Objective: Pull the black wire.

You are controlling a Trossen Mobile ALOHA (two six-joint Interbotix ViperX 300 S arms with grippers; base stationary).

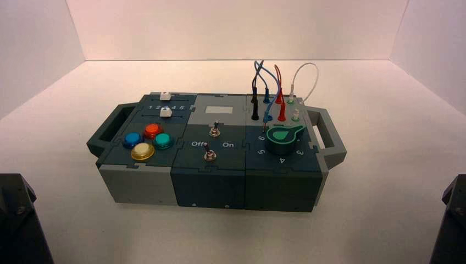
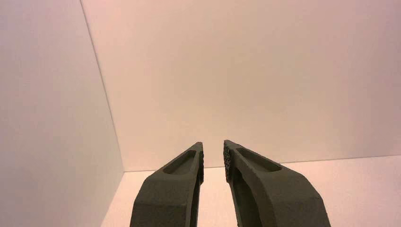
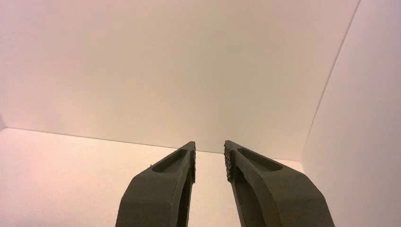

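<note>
The black wire (image 1: 254, 82) loops up from two black plugs (image 1: 255, 113) at the back right of the box (image 1: 209, 176), left of the blue, red and white wires. Both arms sit parked at the near corners, far from the box. My left gripper (image 2: 213, 156) stands open with nothing between its fingers, facing the white back wall and left corner. Open as well, my right gripper (image 3: 210, 158) holds nothing and faces the wall and right corner. Neither wrist view takes in the box.
A blue wire (image 1: 266, 82), red wire (image 1: 278, 85) and white wire (image 1: 305, 74) stand beside the black one. In front of them is a green knob (image 1: 283, 137). Two toggle switches (image 1: 214, 131), coloured buttons (image 1: 144, 140) and white sliders (image 1: 165, 104) lie further left. White walls enclose the table.
</note>
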